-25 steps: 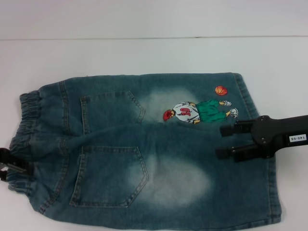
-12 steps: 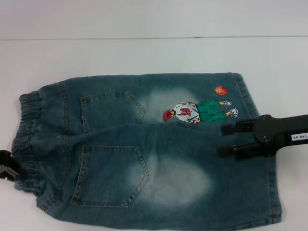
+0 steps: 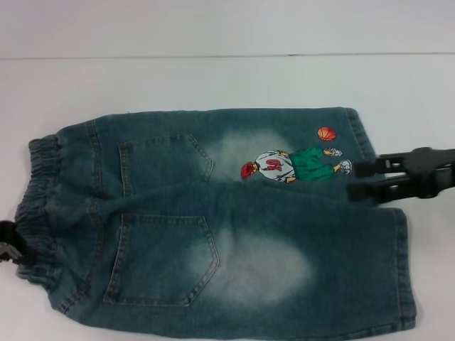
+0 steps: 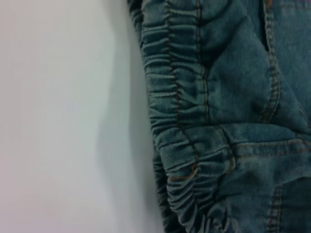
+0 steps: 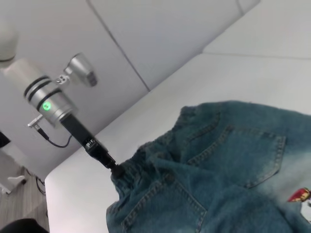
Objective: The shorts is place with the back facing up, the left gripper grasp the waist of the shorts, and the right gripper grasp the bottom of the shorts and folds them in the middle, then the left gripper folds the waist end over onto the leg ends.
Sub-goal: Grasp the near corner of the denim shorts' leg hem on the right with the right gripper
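Observation:
The blue denim shorts [image 3: 234,227] lie flat with the back pockets up. The ruffled waist [image 3: 39,206] is at the left and the leg ends [image 3: 402,270] are at the right. An embroidered basketball player [image 3: 291,165] sits near the far leg hem. My left gripper [image 3: 6,245] is at the table's left edge, against the near part of the waist. The right wrist view shows that left gripper [image 5: 112,167] touching the waist [image 5: 136,162]. The left wrist view shows the elastic waist [image 4: 180,111] and the white table beside it. My right gripper [image 3: 354,180] hovers open over the bottom of the shorts, beside the embroidery.
The white table [image 3: 213,85] runs back to a pale wall behind the shorts. In the right wrist view, the left arm's silver wrist [image 5: 48,102] with a green light stands above the table's edge, with floor beyond it.
My right gripper has moved to the right and farther back, from the middle of the leg area toward the hem by the embroidery. My left gripper has closed at the waist.

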`<state>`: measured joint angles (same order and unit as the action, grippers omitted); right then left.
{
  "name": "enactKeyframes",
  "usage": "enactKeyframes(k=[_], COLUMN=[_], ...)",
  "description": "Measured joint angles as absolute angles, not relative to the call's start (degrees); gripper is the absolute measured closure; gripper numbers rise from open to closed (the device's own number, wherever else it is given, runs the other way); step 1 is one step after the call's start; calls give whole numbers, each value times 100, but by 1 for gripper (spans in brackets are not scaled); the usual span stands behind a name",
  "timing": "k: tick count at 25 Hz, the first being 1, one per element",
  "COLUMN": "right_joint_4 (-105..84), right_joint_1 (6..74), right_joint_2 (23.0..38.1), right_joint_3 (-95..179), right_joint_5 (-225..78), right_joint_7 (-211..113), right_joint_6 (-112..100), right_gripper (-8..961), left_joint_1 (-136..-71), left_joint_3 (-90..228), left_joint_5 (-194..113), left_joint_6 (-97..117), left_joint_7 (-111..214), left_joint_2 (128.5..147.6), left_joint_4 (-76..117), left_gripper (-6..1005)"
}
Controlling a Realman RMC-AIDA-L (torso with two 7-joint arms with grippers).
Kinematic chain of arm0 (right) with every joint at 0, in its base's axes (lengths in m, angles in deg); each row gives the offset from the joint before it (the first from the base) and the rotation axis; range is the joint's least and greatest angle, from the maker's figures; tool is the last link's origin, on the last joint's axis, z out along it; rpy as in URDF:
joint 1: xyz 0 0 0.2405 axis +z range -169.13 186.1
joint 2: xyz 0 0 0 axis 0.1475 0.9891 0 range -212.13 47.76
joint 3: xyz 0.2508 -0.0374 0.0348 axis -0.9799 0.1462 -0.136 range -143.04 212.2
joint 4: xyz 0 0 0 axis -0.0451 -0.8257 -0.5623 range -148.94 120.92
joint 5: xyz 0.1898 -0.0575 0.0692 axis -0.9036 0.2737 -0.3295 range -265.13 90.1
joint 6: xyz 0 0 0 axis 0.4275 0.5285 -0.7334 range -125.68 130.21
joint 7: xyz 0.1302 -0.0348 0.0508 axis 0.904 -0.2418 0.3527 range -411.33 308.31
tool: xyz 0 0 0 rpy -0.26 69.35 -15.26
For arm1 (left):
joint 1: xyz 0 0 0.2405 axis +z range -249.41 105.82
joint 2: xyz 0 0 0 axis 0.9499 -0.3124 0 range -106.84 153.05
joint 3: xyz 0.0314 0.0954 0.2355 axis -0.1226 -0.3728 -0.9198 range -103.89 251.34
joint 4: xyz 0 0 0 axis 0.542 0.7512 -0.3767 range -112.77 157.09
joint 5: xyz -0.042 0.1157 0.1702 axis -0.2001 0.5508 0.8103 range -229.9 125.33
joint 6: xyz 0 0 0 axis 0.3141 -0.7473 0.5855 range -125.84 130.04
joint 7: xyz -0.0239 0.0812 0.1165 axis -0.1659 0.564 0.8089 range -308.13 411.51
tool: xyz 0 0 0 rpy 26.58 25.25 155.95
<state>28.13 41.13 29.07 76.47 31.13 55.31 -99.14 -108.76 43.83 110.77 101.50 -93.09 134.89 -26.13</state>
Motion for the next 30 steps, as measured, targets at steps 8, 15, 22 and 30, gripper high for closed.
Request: enactKeyframes(k=[8,15,22,30], right_joint_4=[3858,3819,3618,3388], right_joint_1=[4416,4491,4546,4765], right_joint_2=[2890,2927,2969,3084], right_joint_3=[7706,8008,8498,8733], right_joint_5=[4586,5685,6271,6496], right_joint_7=[6185,6185,6226,6196], right_joint_6=[-11122,-11135,-11148,-11127], right_gripper=[56,57,58,59], left_joint_1=[-10944,-11009,-11012,-11076], left_joint_3=[4405,4419,4415,4397], left_joint_5=[10892,10810,10786,10785], left_joint_6=[10226,10229,10220,10256], left_joint_7=[-9308,-9333,-9356,-9367], left_joint_2=[13449,13411,13411,13429], left_joint_4=[-2653,-2654,-2662,-2662], left_gripper=[968,965,962,959])
